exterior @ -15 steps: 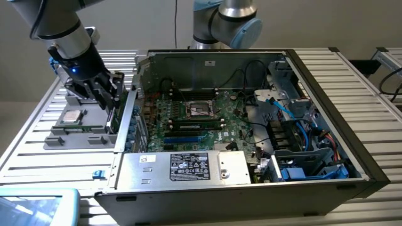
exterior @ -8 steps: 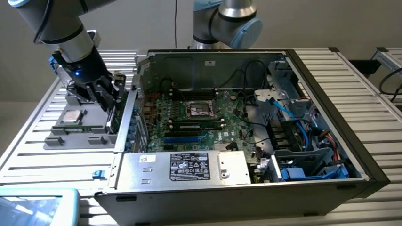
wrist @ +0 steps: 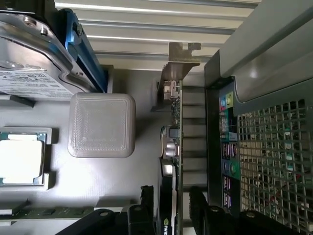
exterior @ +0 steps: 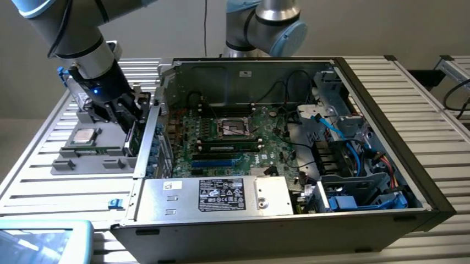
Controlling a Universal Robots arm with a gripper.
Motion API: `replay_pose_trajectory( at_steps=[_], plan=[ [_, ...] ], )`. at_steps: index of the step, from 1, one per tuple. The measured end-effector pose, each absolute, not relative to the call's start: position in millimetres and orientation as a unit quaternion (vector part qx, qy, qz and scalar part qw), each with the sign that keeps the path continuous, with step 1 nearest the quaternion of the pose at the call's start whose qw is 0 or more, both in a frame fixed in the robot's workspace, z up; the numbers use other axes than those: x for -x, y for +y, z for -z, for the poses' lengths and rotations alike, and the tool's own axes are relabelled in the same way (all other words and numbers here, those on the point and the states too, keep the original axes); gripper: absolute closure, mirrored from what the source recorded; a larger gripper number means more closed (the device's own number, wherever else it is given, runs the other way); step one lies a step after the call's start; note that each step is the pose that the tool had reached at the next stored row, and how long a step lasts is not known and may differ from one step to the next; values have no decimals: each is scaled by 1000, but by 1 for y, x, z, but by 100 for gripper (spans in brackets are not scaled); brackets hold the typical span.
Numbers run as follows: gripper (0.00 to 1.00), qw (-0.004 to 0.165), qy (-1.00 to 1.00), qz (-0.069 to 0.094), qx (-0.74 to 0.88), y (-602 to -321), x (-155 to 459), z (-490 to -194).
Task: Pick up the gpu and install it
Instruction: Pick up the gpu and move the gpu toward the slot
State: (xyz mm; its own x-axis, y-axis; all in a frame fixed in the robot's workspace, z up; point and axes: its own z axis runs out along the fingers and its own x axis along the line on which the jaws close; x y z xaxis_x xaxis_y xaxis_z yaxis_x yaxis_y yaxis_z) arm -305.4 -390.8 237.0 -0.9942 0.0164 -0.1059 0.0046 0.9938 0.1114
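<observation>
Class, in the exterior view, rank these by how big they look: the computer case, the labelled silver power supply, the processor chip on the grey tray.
1. Computer case
2. Power supply
3. Processor chip
The gaps are plain; nearness to the camera changes nothing.

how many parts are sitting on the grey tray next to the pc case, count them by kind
gpu: 1
hard drive: 1
cpu: 1
memory stick: 1
total: 4
</observation>
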Motion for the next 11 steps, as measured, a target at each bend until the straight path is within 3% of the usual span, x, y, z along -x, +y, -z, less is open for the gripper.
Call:
replay_pose_trajectory(
  at_steps=[11],
  plan=[
    [56,50,997,-59,-6,-390,302,-228]
  ],
)
